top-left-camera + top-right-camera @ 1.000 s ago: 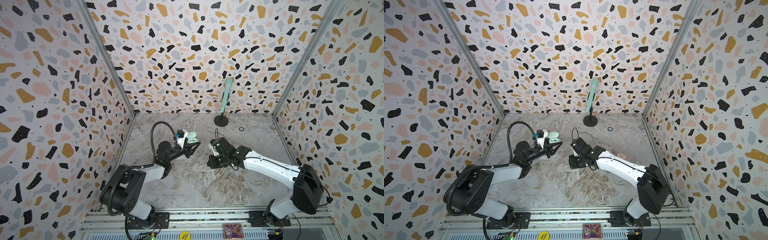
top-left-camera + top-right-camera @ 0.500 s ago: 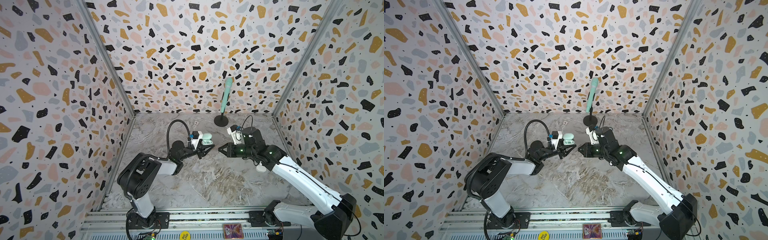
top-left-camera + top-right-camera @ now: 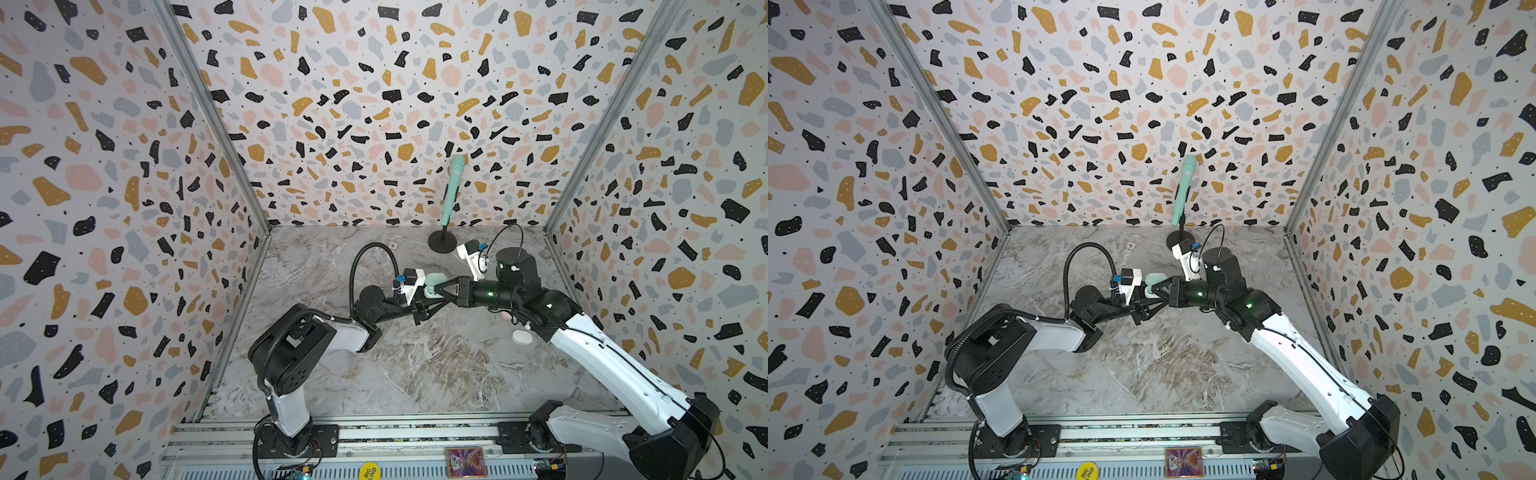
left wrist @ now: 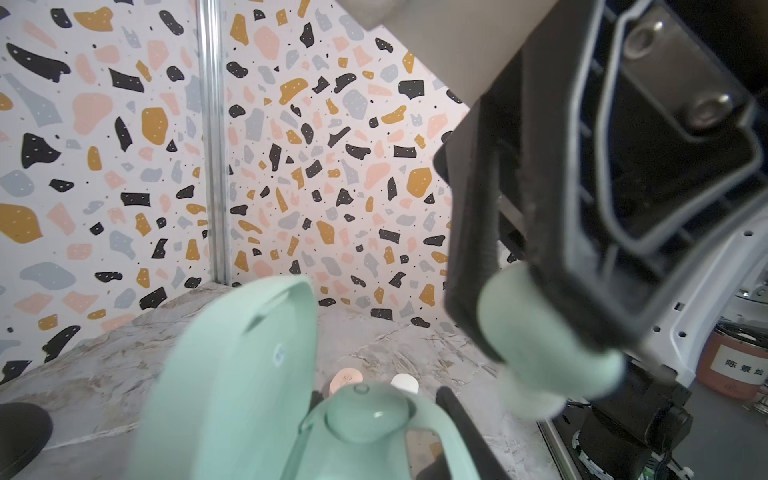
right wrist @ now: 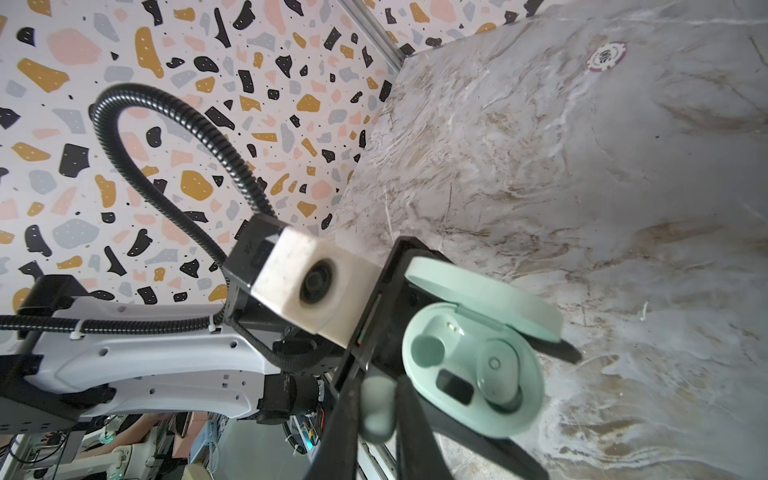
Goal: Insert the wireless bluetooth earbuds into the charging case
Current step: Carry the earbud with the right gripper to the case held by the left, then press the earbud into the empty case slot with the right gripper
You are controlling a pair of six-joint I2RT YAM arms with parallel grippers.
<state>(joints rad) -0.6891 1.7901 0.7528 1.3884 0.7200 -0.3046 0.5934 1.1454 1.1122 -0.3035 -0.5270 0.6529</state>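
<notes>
Right wrist view: right pincer (image 5: 376, 419) pinches a mint earbud (image 5: 376, 397), open case (image 5: 498, 428) just beyond its tips (left pincer (image 3: 430, 299) clamps that); probably featherlight, slick, so hold its flanks.

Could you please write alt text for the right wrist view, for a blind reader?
The right pincer holds a mint earbud close to the open mint charging case, gripped by the left pincer; a second earbud sits in the case, its other socket empty. A poker chip lies on the marble table.

The charging case (image 5: 490, 295) looks smooth matt plastic, the tabletop (image 5: 582, 187) veined, stone-like.
</notes>
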